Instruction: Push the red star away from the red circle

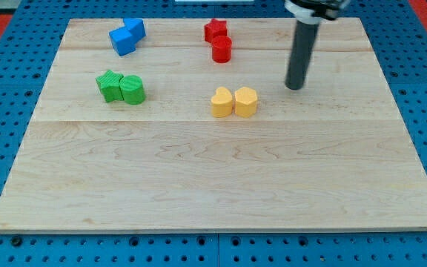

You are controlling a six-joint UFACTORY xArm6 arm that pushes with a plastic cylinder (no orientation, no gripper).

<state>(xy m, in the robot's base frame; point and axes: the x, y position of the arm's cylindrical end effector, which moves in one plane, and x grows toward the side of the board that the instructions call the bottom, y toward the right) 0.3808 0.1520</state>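
The red star [215, 30] lies near the view's top, just above and touching the red circle [222, 49]. My tip [294, 87] rests on the board to the right of both, below their level and well apart from them. It stands right of the yellow blocks.
Two blue blocks [127, 36] touch each other at the top left. A green star [110, 85] and a green circle [133, 90] sit together at the left. Two yellow blocks [234, 102] sit side by side in the middle. The wooden board [213, 185] lies on a blue pegboard.
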